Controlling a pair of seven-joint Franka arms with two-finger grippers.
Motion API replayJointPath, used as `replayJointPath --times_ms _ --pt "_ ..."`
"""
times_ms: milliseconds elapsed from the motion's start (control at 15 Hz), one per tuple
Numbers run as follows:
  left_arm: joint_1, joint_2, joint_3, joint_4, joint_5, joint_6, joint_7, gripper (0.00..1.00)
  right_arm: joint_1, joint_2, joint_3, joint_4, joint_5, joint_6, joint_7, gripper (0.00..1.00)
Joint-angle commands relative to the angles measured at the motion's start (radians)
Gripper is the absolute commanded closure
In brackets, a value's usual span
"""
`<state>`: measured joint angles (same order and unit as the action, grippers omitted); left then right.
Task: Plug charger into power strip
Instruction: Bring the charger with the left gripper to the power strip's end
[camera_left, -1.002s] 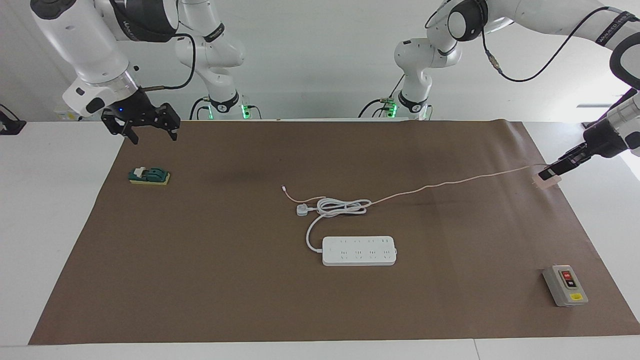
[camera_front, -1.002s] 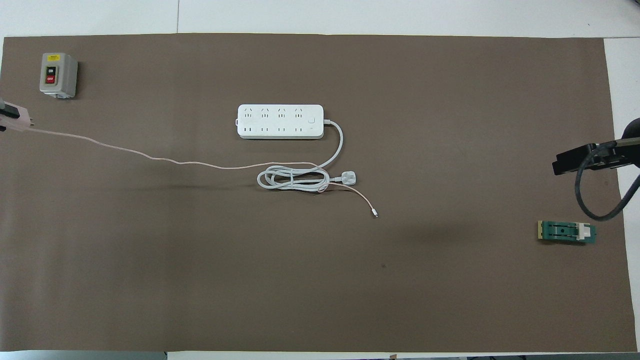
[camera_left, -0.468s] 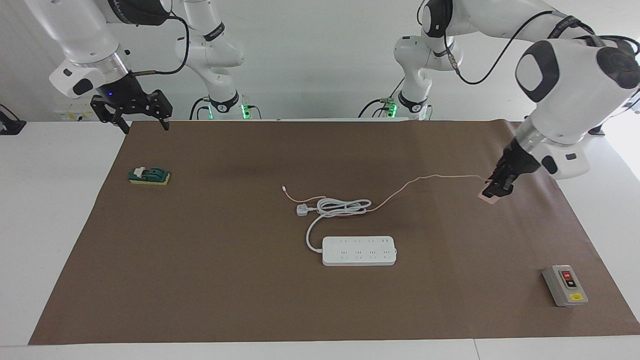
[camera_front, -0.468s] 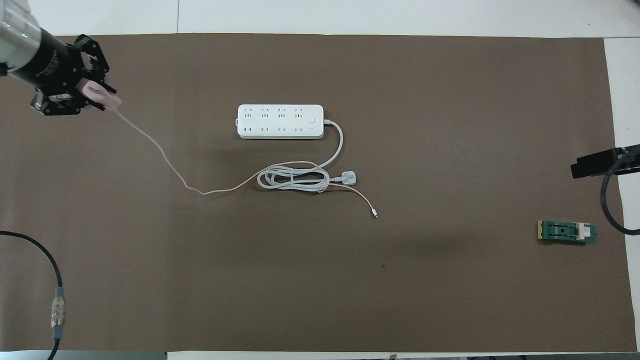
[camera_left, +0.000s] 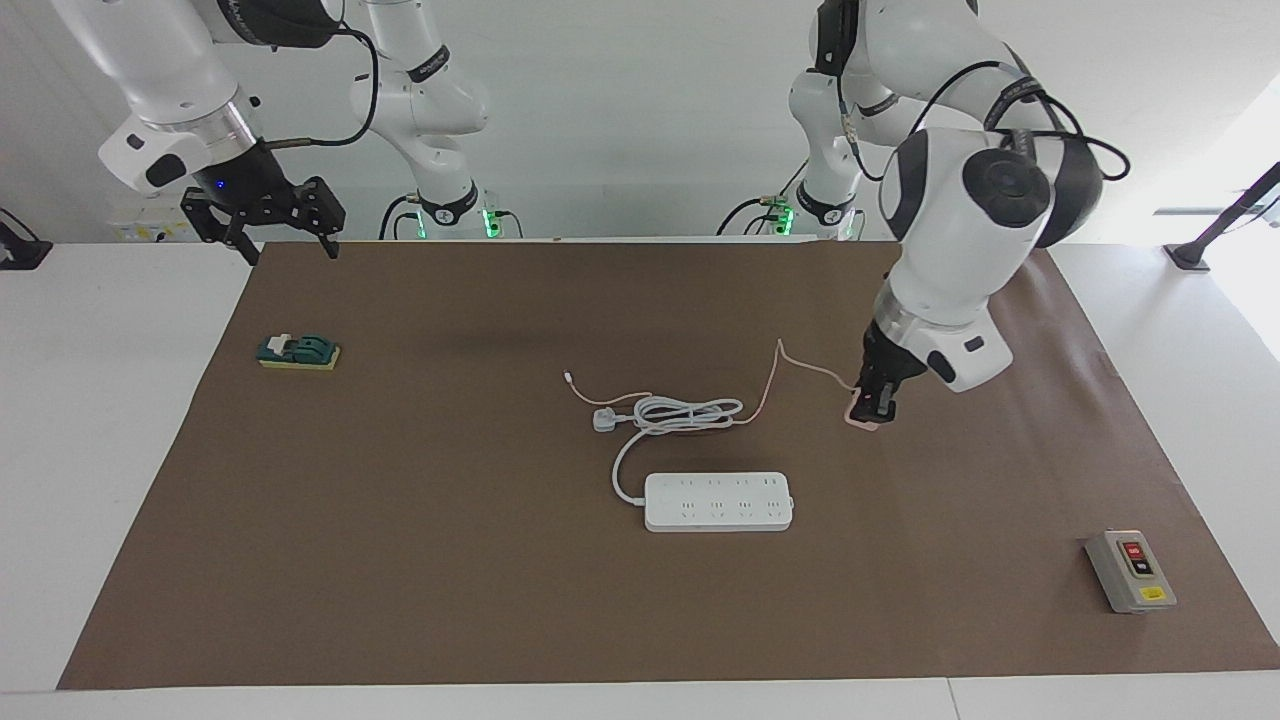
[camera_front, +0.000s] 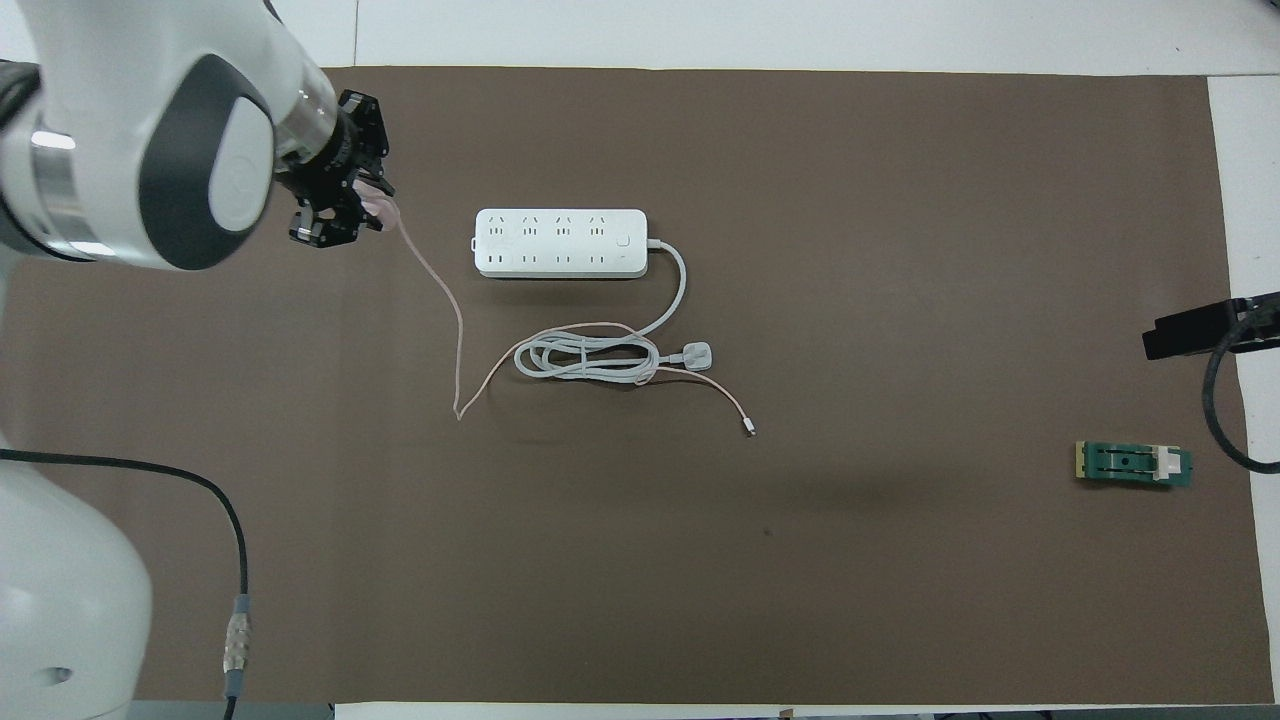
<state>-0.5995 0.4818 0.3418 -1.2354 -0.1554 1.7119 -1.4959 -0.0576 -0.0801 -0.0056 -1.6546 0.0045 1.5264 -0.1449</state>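
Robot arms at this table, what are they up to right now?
The left gripper is shut on the pale-pink charger, held up over the brown mat toward the left arm's end of the white power strip. It isn't plugged in yet. The right gripper waits open above its corner of the mat.

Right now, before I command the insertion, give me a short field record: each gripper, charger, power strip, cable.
left gripper: shut on the charger, raised over the brown mat beside the power strip
right gripper: open, empty, waiting at the mat's edge
power strip: flat on mat, sockets up, nothing plugged in
charger cable: slack, trailing to the coiled white cord
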Motion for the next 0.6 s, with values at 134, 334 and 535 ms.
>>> replayJointPath --times_ms 134,334,535 --pt "-0.088 0.052 0.016 -0.098 0.065 0.186 -0.240 1.00 0.002 -0.010 -0.004 -0.011 -0.044 -0.051 -0.028 0.00" --pt "-0.089 0.076 0.014 -0.101 0.063 0.248 -0.308 1.00 0.002 -0.010 -0.002 -0.011 -0.051 -0.054 -0.030 0.00" --pt "-0.089 0.112 0.014 -0.108 0.062 0.300 -0.357 1.00 -0.002 -0.010 -0.002 -0.008 -0.051 -0.055 -0.030 0.00"
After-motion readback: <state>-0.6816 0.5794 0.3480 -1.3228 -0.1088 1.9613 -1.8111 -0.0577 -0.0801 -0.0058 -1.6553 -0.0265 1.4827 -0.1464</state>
